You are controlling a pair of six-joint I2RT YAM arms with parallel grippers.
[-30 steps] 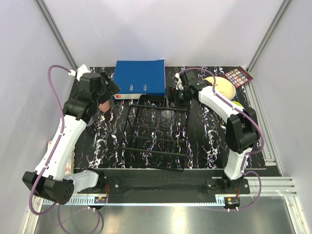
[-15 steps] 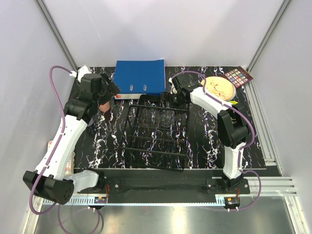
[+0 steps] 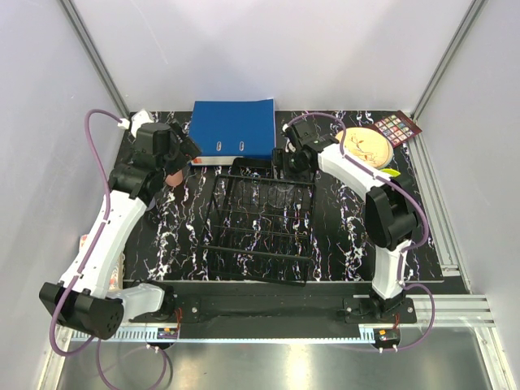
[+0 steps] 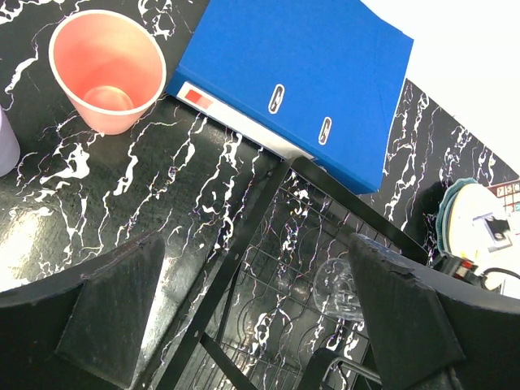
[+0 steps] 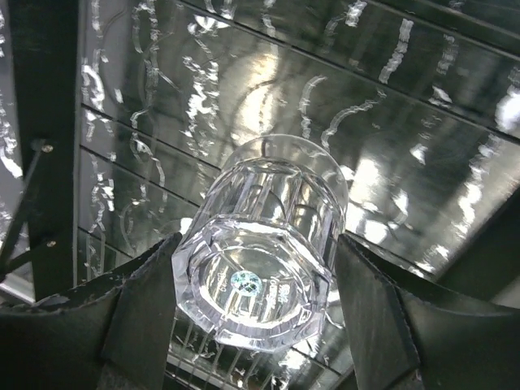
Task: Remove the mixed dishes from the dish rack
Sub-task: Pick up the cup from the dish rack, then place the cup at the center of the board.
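Glass is all we can find left in the rack. It rests on the bars near the far right corner, and the right hand straddles it with one finger at each wall. The fingers look to be touching it, but we cannot tell whether they pinch it yet. The other dishes we see are out on the surface: the pink cup and lilac cup stand left of the rack, near the binder, and the plates are stacked to its right. The left hand hovers left of the rack, by the pink cup, fingers spread wide and holding nothing. We judge the job nearly finished, with this one lift and set-down to go.
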